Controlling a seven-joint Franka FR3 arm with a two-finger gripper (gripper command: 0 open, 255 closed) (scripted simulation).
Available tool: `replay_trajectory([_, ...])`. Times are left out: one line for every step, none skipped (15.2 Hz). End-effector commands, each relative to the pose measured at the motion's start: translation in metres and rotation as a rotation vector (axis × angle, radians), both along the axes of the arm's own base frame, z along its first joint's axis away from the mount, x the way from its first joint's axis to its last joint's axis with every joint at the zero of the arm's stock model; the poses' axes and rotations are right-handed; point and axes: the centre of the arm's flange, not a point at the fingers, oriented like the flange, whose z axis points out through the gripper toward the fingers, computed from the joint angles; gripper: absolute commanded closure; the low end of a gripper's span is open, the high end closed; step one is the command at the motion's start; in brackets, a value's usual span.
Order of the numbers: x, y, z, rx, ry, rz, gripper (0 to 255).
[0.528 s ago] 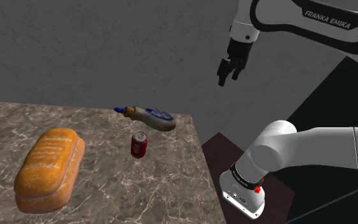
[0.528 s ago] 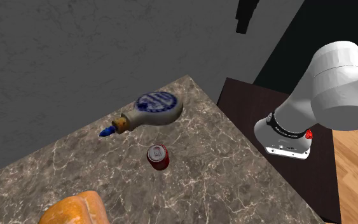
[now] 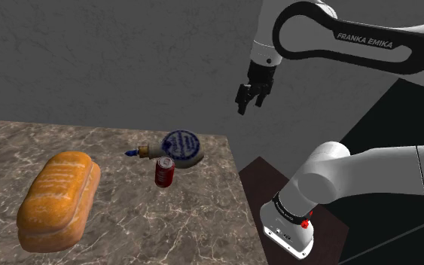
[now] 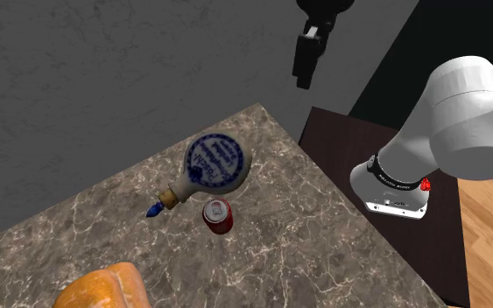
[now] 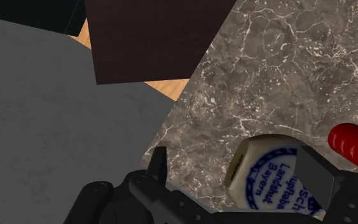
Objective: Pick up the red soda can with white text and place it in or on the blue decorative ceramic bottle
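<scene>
Marble counter (image 3: 202,226) bearing the blue-and-white bottle (image 3: 178,146), which lies on its side. Gripper (image 3: 246,100), fingers apart and empty, hangs well above. Red can (image 3: 164,172) stands upright, long axis vertical, just beside the bottle, below the gripper toward the shoulder view's left.

White arm (image 3: 368,169), black pincer (image 3: 248,107), FRANKA EMIKA lettering (image 3: 364,40).

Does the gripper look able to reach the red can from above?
Probably yes: the open gripper hangs high, nothing covers the upright can, though the bottle lies close beside it.
</scene>
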Motion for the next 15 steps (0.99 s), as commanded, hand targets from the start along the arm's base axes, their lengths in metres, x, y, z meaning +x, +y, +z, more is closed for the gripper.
replay_trajectory([0.004, 0.018, -0.017, 0.006, -0.008, 0.001, 0])
replay_trajectory([0.007, 0.027, -0.025, 0.009, -0.011, 0.003, 0])
replay_trajectory([0.011, 0.037, -0.033, 0.012, -0.014, 0.004, 0])
replay_trajectory([0.014, 0.046, -0.041, 0.015, -0.018, 0.005, 0])
replay_trajectory([0.017, 0.056, -0.049, 0.017, -0.021, 0.006, 0])
replay_trajectory([0.020, 0.065, -0.057, 0.020, -0.024, 0.008, 0])
replay_trajectory([0.023, 0.075, -0.064, 0.023, -0.027, 0.009, 0])
replay_trajectory([0.026, 0.084, -0.072, 0.025, -0.030, 0.010, 0])
replay_trajectory([0.030, 0.094, -0.080, 0.028, -0.034, 0.011, 0])
replay_trajectory([0.033, 0.104, -0.087, 0.031, -0.037, 0.012, 0])
replay_trajectory([0.036, 0.113, -0.095, 0.034, -0.040, 0.014, 0])
replay_trajectory([0.039, 0.123, -0.103, 0.036, -0.043, 0.015, 0])
replay_trajectory([0.043, 0.133, -0.110, 0.039, -0.046, 0.016, 0])
replay_trajectory([0.046, 0.142, -0.118, 0.042, -0.050, 0.017, 0])
replay_trajectory([0.049, 0.152, -0.125, 0.045, -0.053, 0.019, 0])
